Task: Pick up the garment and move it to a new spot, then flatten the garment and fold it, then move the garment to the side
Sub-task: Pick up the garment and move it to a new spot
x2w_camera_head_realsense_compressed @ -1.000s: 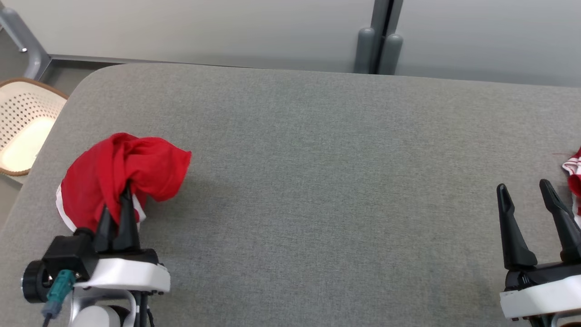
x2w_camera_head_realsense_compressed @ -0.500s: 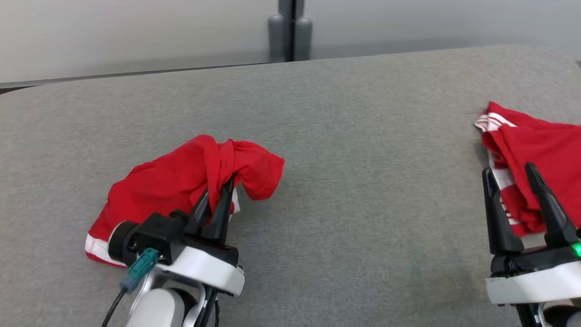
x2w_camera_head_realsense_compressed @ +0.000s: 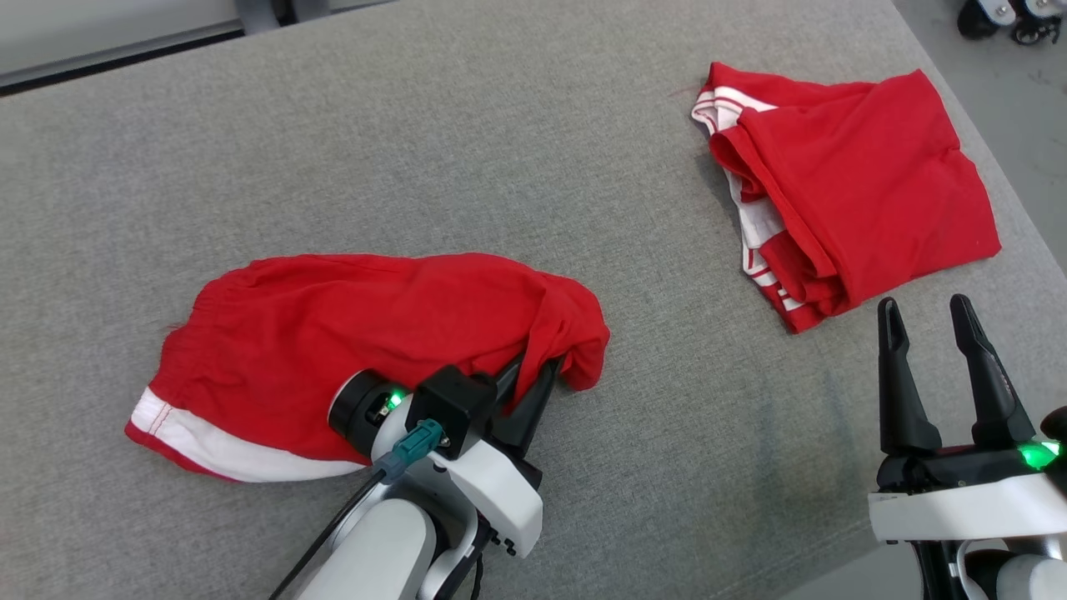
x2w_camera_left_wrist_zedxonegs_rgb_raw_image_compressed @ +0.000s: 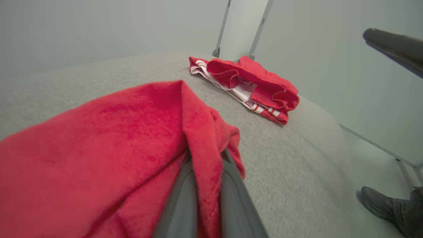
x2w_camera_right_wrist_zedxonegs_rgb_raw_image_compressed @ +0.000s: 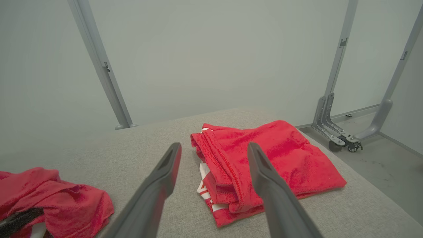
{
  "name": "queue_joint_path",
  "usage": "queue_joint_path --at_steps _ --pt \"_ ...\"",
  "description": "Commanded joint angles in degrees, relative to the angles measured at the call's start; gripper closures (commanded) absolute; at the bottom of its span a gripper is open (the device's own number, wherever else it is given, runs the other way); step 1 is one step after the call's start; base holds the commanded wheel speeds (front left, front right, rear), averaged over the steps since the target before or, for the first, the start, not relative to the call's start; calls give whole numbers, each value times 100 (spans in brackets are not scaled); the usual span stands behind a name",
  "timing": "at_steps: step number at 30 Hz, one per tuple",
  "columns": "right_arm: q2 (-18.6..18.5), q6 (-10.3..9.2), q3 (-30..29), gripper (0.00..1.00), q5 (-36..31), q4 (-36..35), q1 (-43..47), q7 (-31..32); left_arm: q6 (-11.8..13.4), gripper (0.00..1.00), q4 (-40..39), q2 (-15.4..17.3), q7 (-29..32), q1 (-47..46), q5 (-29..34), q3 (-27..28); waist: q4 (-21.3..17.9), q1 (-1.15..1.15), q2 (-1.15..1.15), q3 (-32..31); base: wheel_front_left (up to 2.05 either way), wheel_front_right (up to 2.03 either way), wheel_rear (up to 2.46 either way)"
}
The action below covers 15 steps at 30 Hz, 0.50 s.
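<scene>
- Since half a second earlier, the red fabric garment with a white hem band [x2w_camera_head_realsense_compressed: 375, 333] is seen drawn out from a bunched heap into a longer, flatter shape. The head view itself is turned, so the shift of the whole scene is owed to the camera.
- The garment is laid on the grey fabric-covered counter [x2w_camera_head_realsense_compressed: 500, 125], on the left part of it in the head view. Its white band is seen at the left end, and its right end is gathered into a raised fold.
- That fold is clamped by the left pincer [x2w_camera_head_realsense_compressed: 536, 375], which is closed on the cloth. In the left wrist view a ridge of the garment [x2w_camera_left_wrist_zedxonegs_rgb_raw_image_compressed: 99, 148] is seen pinched between the two dark fingers [x2w_camera_left_wrist_zedxonegs_rgb_raw_image_compressed: 178, 205].
- The right pincer [x2w_camera_head_realsense_compressed: 924, 304] is held with its fingers spread apart and nothing between them, above the counter's right part.
- A second red garment, folded and edged with white stripes [x2w_camera_head_realsense_compressed: 859, 192], is laid just beyond the right pincer [x2w_camera_right_wrist_zedxonegs_rgb_raw_image_compressed: 214, 145], well apart from the first garment.
- A wheeled grey metal frame [x2w_camera_right_wrist_zedxonegs_rgb_raw_image_compressed: 343, 142] is seen on the floor past the counter.
</scene>
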Motion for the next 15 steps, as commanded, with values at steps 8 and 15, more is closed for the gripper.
queue_joint_path --at_steps 8,15 --pt "-27 0 -47 0 -39 192 -178 -129 13 0 267 32 -364 -262 -276 -270 261 0 0 124 0 0 0" --pt "-189 -1 -137 0 -83 72 -146 56 275 0 -53 112 -749 -98 -289 -97 1034 0 0 -258 0 0 0"
